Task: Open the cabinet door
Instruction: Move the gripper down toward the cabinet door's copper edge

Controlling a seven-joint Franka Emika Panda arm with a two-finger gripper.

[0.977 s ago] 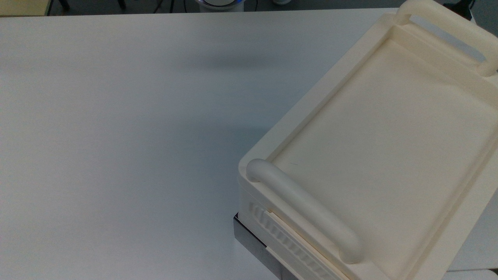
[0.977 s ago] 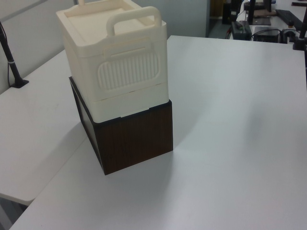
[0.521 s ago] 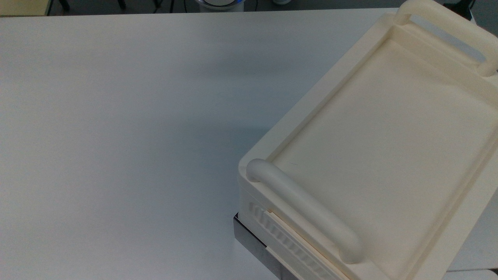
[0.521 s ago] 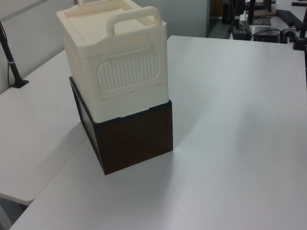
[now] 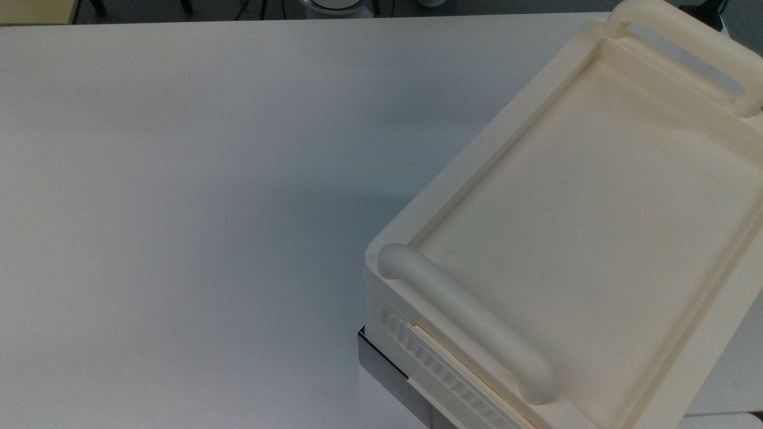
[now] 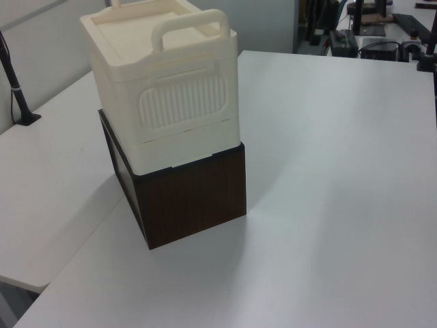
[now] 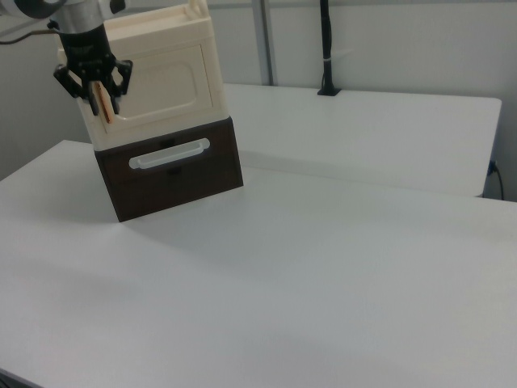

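A white table (image 6: 328,171) carries a cream cabinet (image 6: 164,89) stacked on a dark brown wooden box (image 6: 191,198); no readable writing shows on either. In the right view, the gripper (image 7: 91,91) hangs from above at the cabinet's left corner, black fingers (image 7: 118,77) pointing down and spread a little around the handle of the cabinet door (image 7: 102,101), a thin cream piece with a copper-orange strip. Whether the fingers actually press it, I cannot tell. The box's front carries a pale bar handle (image 7: 169,153). The cabinet's rounded handle (image 5: 471,325) crosses the near edge of its top.
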